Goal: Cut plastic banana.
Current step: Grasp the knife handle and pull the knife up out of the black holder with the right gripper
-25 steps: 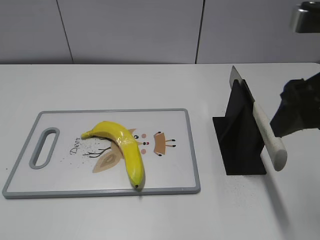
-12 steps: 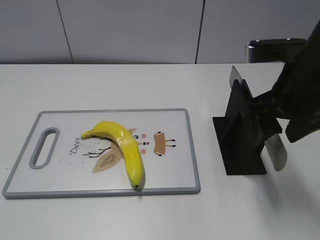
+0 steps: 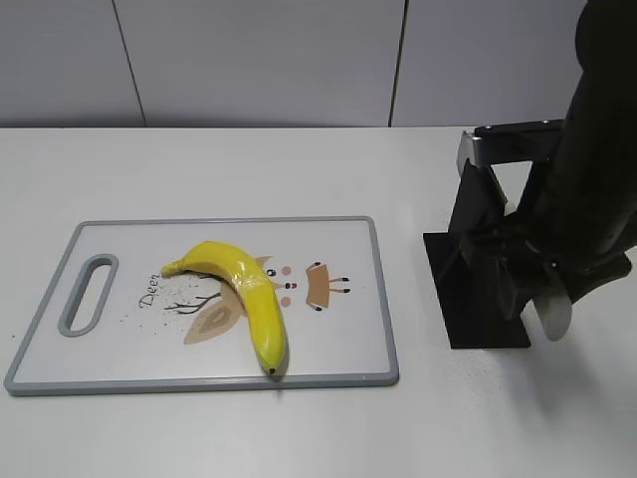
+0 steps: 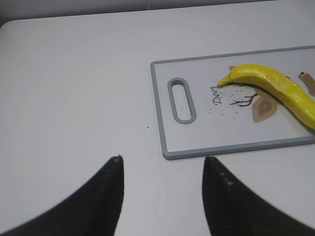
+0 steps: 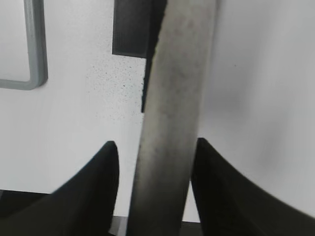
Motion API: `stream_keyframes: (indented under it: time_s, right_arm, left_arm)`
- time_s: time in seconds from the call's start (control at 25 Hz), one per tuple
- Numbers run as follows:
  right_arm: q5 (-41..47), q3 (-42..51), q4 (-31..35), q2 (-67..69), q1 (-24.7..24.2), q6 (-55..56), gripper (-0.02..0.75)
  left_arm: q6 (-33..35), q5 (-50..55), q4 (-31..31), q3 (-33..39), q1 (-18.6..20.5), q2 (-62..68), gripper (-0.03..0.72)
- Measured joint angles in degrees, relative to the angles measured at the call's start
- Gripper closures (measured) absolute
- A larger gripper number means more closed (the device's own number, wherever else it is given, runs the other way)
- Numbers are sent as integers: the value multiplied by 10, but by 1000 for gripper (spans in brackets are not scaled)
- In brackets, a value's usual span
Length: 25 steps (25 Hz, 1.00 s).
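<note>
The plastic banana (image 3: 244,289), yellow and curved with a dark tip, lies on the white grey-rimmed cutting board (image 3: 129,249). It also shows in the left wrist view (image 4: 275,83). A knife with a pale handle (image 3: 553,311) rests slanted in a black stand (image 3: 478,289). My right gripper (image 3: 532,274) has come down over the handle. In the right wrist view its fingers (image 5: 155,147) straddle the handle (image 5: 177,98), open, with a gap on the left side. My left gripper (image 4: 161,160) is open and empty high up near the left end of the board (image 4: 158,98).
The stand's base (image 5: 133,29) and the board's near corner (image 5: 37,49) lie just ahead of my right gripper. The board has a handle slot (image 3: 88,294) at its left end. A grey wall runs behind the white table.
My right arm has swung in from the right edge and dropped over the knife handle, fingers now on either side of it. Banana, board and knife have not moved.
</note>
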Motion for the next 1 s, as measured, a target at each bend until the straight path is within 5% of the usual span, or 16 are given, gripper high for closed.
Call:
stream_keyframes:
  time_s: [0.2, 1.0]
  right_arm:
    - [-3, 0, 1, 1, 0, 10, 567]
    - [24, -32, 19, -65, -1, 35, 575]
  left_arm:
    - [0, 0, 0, 0, 0, 0, 191]
    - [0, 0, 1, 0, 0, 0, 191]
